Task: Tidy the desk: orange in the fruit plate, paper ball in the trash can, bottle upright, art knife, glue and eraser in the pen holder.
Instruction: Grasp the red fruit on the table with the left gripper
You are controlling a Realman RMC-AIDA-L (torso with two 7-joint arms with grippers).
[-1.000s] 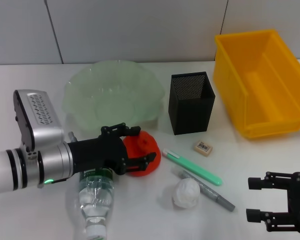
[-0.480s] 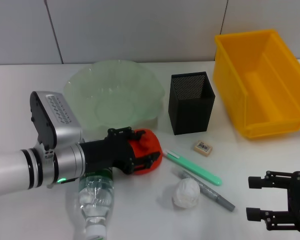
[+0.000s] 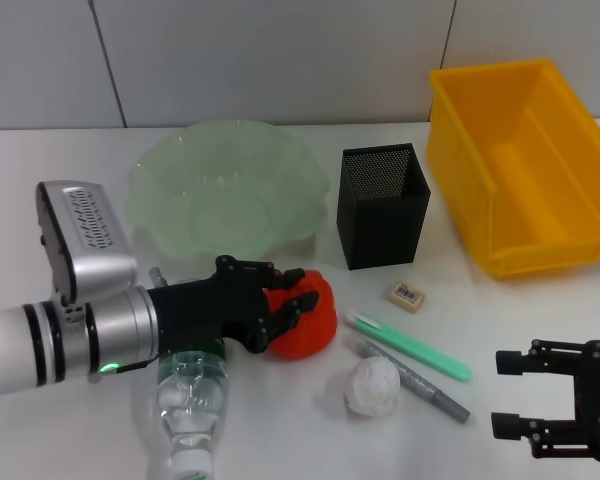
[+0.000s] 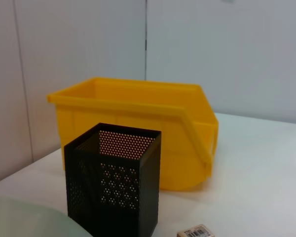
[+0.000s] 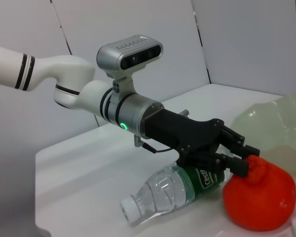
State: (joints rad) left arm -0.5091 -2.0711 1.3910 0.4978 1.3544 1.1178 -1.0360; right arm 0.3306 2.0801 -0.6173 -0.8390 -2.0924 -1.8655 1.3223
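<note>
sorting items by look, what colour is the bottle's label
Dark green with white lettering on the bottle, clearest in the right wrist view.

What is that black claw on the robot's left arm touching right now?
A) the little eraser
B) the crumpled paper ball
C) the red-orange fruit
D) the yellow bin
C: the left gripper has its fingertips on the orange, which sits on the table just in front of the fruit plate; the right wrist view shows the same contact, while the paper ball lies apart and untouched.
</note>
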